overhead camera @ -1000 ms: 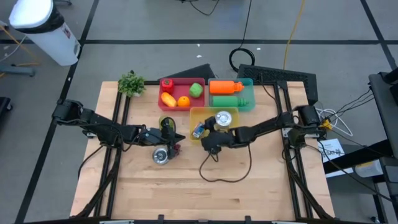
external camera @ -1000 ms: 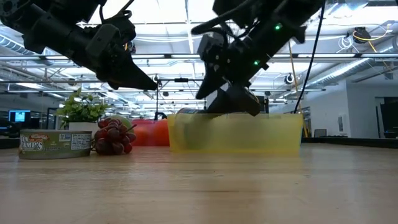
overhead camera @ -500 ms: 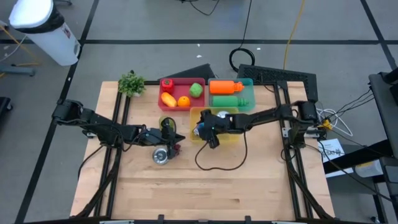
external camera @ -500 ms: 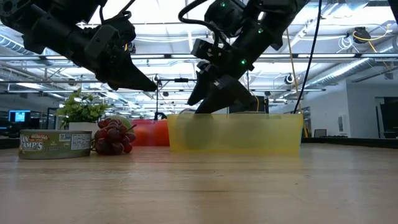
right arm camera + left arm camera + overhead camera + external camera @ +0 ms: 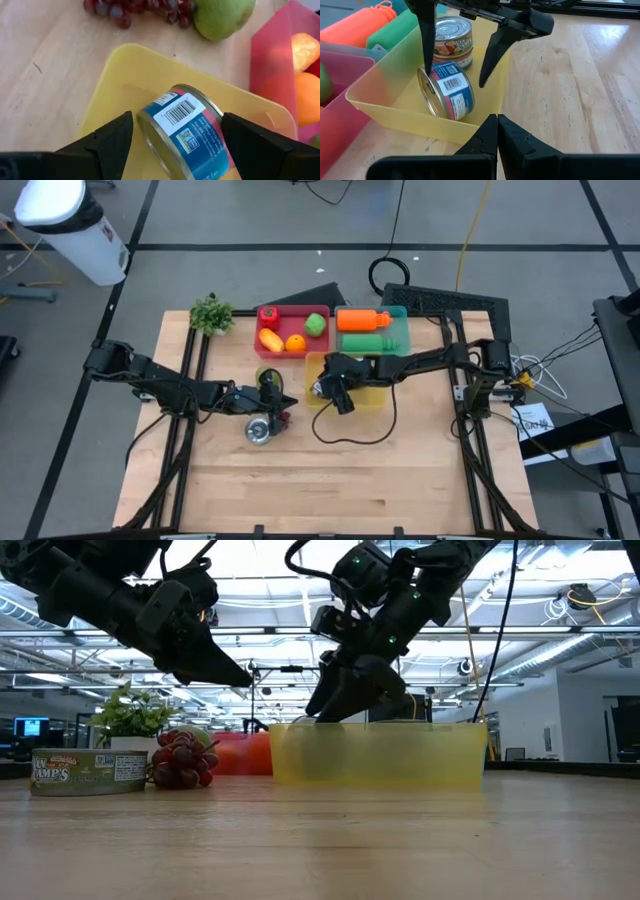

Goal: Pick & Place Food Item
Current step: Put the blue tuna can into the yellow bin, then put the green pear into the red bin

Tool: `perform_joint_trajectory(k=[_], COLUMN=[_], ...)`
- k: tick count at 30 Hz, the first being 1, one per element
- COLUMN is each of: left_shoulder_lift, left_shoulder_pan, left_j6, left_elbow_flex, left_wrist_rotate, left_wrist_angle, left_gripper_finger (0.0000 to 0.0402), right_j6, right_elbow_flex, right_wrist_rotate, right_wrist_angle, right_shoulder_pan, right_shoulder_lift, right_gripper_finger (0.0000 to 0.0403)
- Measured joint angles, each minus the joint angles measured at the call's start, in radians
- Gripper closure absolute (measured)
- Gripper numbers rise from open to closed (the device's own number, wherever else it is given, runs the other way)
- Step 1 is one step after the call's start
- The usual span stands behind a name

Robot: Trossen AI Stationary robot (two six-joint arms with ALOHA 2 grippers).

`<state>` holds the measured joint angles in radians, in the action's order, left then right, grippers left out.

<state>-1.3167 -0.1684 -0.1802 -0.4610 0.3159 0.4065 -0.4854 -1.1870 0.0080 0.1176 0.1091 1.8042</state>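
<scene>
A blue-and-pink labelled can lies on its side in the left end of the yellow bin, leaning toward the bin's wall. Two stacked cans stand upright behind it. My right gripper is open and reaches down into the bin, one finger on each side of the lying can. In the high view it hangs over the bin's left end. My left gripper is shut and empty, hovering left of the bin and pointing at it. My right gripper comes slanting down from the table's right, with its fingers on either side of the lying can. One fingertip reaches the rim of the can's end. The other stands a little off its side. I cannot tell whether either touches.
A fourth can stands on the table by a bunch of grapes and a pear, just left of the bin. Behind are a red bin of fruit, a teal bin of bottles and a small plant.
My right gripper has moved only a little, still at the bin's left end. It has rolled and tipped on the way and now straddles the lying can. The cans have stayed in place.
</scene>
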Motion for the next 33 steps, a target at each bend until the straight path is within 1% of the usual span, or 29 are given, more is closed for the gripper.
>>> perform_joint_trajectory(k=[4, 8, 12, 17, 18, 22, 23, 25, 27, 28, 31, 33], left_shoulder_lift=[0.000, 0.000, 0.000, 0.000, 0.000, 0.009, 0.022, 0.055, 0.091, 0.112, 0.166, 0.195], left_shoulder_pan=[0.000, 0.000, 0.000, 0.001, 0.001, 0.001, 0.001, 0.001, 0.008, 0.011, 0.030, 0.041], left_j6=[-0.006, -0.006, -0.006, -0.006, -0.006, -0.013, -0.030, -0.115, -0.189, -0.213, -0.288, -0.331], left_elbow_flex=[0.000, 0.000, 0.000, 0.000, 0.000, 0.000, 0.000, -0.001, -0.007, -0.007, -0.017, -0.017], left_wrist_rotate=[0.000, 0.000, 0.000, 0.000, 0.000, 0.002, 0.018, 0.083, 0.129, 0.136, 0.138, 0.139], left_wrist_angle=[-0.010, -0.021, -0.019, -0.023, -0.029, -0.095, -0.126, -0.168, -0.241, -0.287, -0.362, -0.414], left_gripper_finger=[0.0392, 0.0392, 0.0392, 0.0392, 0.0392, 0.0392, 0.0391, 0.0388, 0.0375, 0.0364, 0.0319, 0.0283], right_j6=[0.000, 0.035, 0.092, 0.164, 0.186, 0.286, 0.314, 0.354, 0.385, 0.395, 0.424, 0.447], right_elbow_flex=[-0.002, 0.011, 0.004, 0.007, 0.006, 0.005, 0.005, 0.014, 0.028, 0.043, 0.110, 0.167], right_wrist_rotate=[0.028, 0.055, 0.062, 0.077, 0.074, 0.065, 0.065, 0.067, 0.069, 0.070, 0.070, 0.073], right_wrist_angle=[0.078, 0.219, 0.267, 0.263, 0.241, 0.248, 0.250, 0.262, 0.262, 0.251, 0.239, 0.183], right_shoulder_pan=[-0.002, -0.032, -0.068, -0.104, -0.109, -0.120, -0.123, -0.129, -0.134, -0.138, -0.145, -0.147], right_shoulder_lift=[-0.004, -0.037, -0.098, -0.124, -0.135, -0.194, -0.208, -0.249, -0.285, -0.306, -0.357, -0.397], right_gripper_finger=[0.0117, 0.0118, 0.0119, 0.0129, 0.0131, 0.0139, 0.0141, 0.0142, 0.0143, 0.0143, 0.0143, 0.0145])
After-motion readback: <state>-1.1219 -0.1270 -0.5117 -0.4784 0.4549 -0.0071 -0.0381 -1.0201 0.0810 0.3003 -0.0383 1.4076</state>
